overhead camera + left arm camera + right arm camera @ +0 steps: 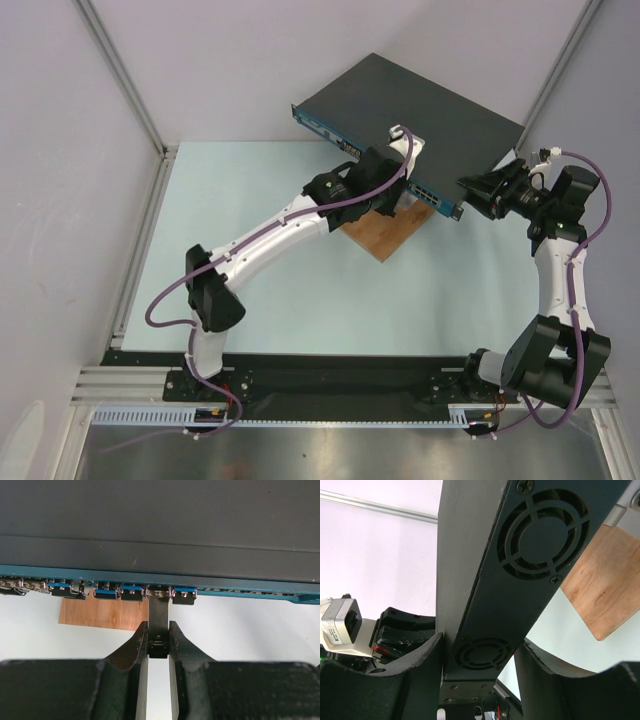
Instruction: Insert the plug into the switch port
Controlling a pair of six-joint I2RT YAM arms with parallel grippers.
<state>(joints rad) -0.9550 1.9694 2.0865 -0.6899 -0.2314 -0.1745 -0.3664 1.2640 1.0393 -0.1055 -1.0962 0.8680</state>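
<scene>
Table [300, 310]: we see a pale blue-green sheet filling the middle of the top view.

Switch [420, 110]: dark grey box at upper centre-right of the top view, set at an angle. Its blue front face points toward lower left.

Left arm [270, 235]: runs from the bottom left diagonally up to the front face. Right arm [555, 270]: climbs the right edge of the frame to the switch's right-hand end.

Wooden board [385, 235]: sticks out from under the switch's front edge at frame centre, lying on the table.

Right gripper [479, 642]: in its wrist view we see one finger on each side of the switch's end panel, which carries the fan grilles [547, 535]. Both fingers are against the box, so it is clamped on the switch.

Left gripper [158, 630]: bottom centre of its wrist view, fingers nearly together and pinching the plug [159, 611] between them.

The plug points straight up the frame. Its tip meets the port row [120, 591] along the blue face, at the centre of the view. We cannot tell how deep it sits in the port.
</scene>
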